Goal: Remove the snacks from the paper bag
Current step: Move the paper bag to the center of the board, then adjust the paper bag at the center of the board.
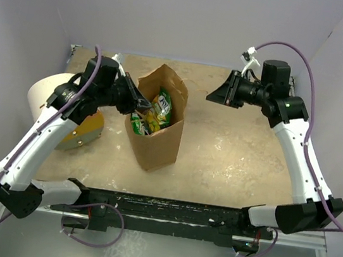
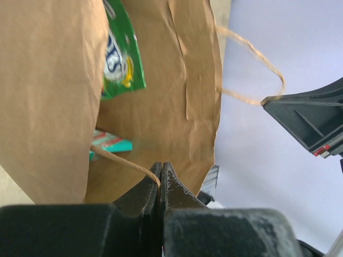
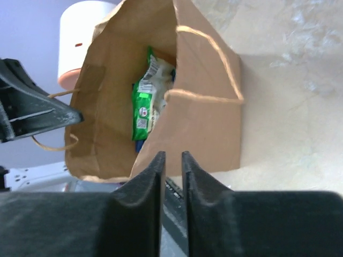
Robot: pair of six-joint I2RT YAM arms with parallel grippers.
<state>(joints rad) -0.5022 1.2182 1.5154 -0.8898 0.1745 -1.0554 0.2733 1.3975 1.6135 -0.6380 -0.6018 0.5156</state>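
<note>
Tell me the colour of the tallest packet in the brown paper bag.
The flat shiny packet is green with white lettering; left wrist view shows it best.

White cylinder at left-center of top view, orange-yellow round end toward lower right. Sits on beige mottled table. Pale lavender walls around.

I'm looking into a robot lab cell: plain pale walls box in a scuffed desk, with cabled arms bolted to a metal rail.
</note>
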